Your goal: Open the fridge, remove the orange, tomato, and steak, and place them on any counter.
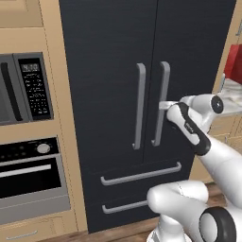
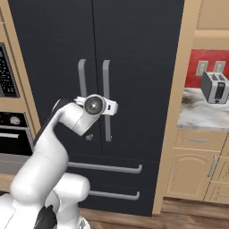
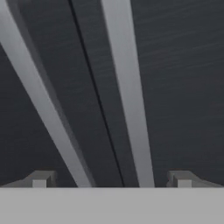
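The dark fridge (image 1: 108, 71) (image 2: 134, 44) stands with both doors closed, so the orange, tomato and steak are hidden. My gripper (image 1: 164, 105) (image 2: 112, 107) is open and reaches the right door's grey bar handle (image 1: 162, 85) (image 2: 106, 76) at mid height. In the hand view my gripper (image 3: 111, 179) has its fingertips (image 3: 41, 179) spread wide. The right handle (image 3: 127, 87) and the lower end of the left handle (image 3: 39, 96) run between them, close in front. Nothing is held.
A steel microwave (image 1: 23, 87) and wall oven (image 1: 28, 175) sit left of the fridge. Two drawers with bar handles (image 1: 142, 174) lie below the doors. To the right, the marbled counter (image 2: 197, 116) carries a toaster (image 2: 214, 87) over beige cabinets (image 2: 192, 172).
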Motion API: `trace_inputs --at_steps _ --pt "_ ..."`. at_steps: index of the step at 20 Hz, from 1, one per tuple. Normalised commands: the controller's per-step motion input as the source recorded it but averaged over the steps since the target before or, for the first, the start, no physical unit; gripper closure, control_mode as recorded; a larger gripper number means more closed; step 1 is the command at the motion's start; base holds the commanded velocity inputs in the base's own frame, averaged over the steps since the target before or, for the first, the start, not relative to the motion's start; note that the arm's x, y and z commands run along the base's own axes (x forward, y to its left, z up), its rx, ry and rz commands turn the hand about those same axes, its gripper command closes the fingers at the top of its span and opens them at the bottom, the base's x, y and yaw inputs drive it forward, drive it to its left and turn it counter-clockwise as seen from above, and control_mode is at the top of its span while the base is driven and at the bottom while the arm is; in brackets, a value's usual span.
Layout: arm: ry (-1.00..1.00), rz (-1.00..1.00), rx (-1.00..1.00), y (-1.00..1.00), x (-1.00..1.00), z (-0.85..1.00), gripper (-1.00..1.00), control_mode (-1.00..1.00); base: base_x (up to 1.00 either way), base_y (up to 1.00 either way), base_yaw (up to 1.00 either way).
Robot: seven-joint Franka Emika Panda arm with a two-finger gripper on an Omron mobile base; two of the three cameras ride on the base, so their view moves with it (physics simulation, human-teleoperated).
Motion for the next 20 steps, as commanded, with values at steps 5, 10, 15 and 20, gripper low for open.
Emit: trace_inputs --at_steps 5,10,15,20 --pt "0.00 0.00 0.02 0.00 0.61 0.00 -1.00 -1.00 0.00 0.00 0.00" --pt "0.00 0.00 0.05 -0.11 0.55 0.00 -1.00 -1.00 0.00 0.00 0.00" --pt "0.01 0.00 0.04 -0.15 0.55 0.00 -1.00 -1.00 0.00 0.00 0.00" --pt "0.00 0.00 0.00 -0.03 0.61 -0.07 -1.00 -1.00 0.00 0.00 0.00"
